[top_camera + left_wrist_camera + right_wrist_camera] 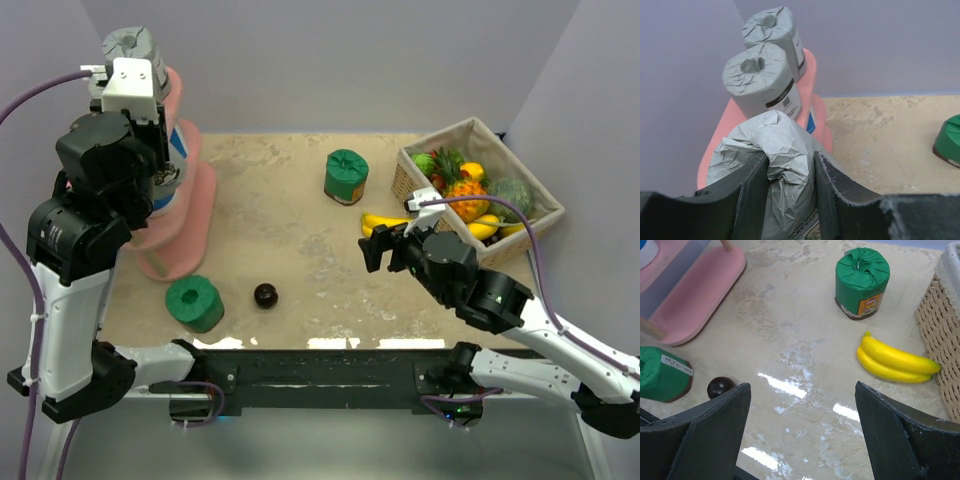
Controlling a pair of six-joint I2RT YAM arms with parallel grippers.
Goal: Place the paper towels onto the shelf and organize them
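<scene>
Left wrist: the left gripper (pixel 790 167) pinches the crumpled top of a grey roll (pixel 782 132) over the shelf (pixel 811 80), just before two standing rolls (pixel 760 80). Release only once it sits flat beside them, I think.

Top: one green roll (pixel 195 302) sits before the shelf, another green roll (pixel 346 176) well right of it; walls (pixel 330 60) lilac.

Right wrist: the right gripper (pixel 800 430) gapes empty over the glossy beige table (pixel 800 340).

Lower centre, the grey cylindrical roll (pixel 785 150): crinkled matt paper wrap. Upper left, the pink oval shelf board (pixel 700 290): smooth, matt. The beige stone-patterned tabletop (pixel 790 325): glossy, with glare patches. Right edge, the tan wicker basket (pixel 935 325): rough weave. The yellow bananas (pixel 890 357): smooth with a plastic-like sheen.
</scene>
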